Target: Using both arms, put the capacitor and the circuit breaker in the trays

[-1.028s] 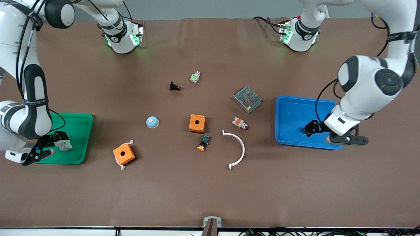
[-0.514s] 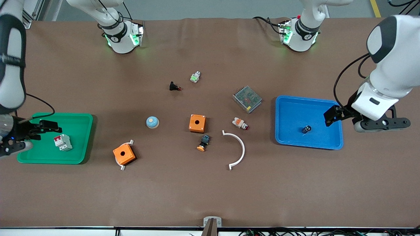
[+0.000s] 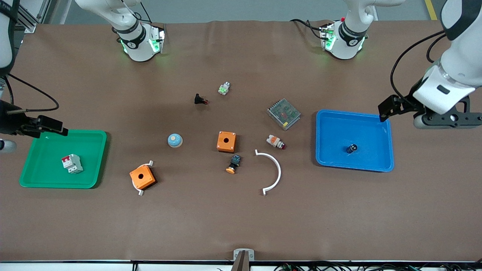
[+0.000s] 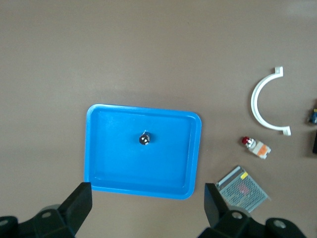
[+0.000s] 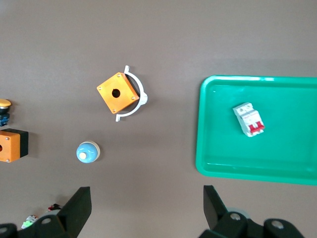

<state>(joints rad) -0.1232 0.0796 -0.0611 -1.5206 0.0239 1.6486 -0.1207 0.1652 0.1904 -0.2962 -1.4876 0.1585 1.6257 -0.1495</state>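
Blue tray (image 3: pixel 331 124) at the left arm's end of the table holds the capacitor (image 3: pixel 351 148), lying on the tray floor by itself, nearer the middle than the front-camera rim. In the left wrist view the capacitor (image 4: pixel 144 139) sits near the centre of the blue tray (image 4: pixel 114 173), nothing touching it. Left gripper (image 3: pixel 388 108) is up in the air over the tray's corner farthest from the front camera, at the outer table end; its two fingers (image 4: pixel 79 207) stand wide apart with nothing between them.

Green tray (image 3: pixel 90 162) at the right arm's end holds the circuit breaker (image 3: pixel 72 164), white-grey with red levers, resting on the tray floor toward the front-camera rim. Right wrist view confirms: circuit breaker (image 5: pixel 249 119) inside the green tray (image 5: pixel 213 148), clear of the walls. Right gripper (image 3: pixel 47 126) hangs over the green tray's rim farthest from the front camera; fingers (image 5: pixel 78 207) spread wide, empty.

Relative to the blue tray, toward the table's middle: metal mesh box (image 3: pixel 284 113) just beside the corner farthest from the front camera, white-orange-red button switch (image 3: pixel 275 142) and white curved strip (image 3: pixel 272 171) near its inner edge. Two orange boxes (image 3: pixel 226 141) (image 3: pixel 142 177), black push-button with orange cap (image 3: pixel 234 164) and pale blue dome (image 3: pixel 175 140) lie between the two trays.
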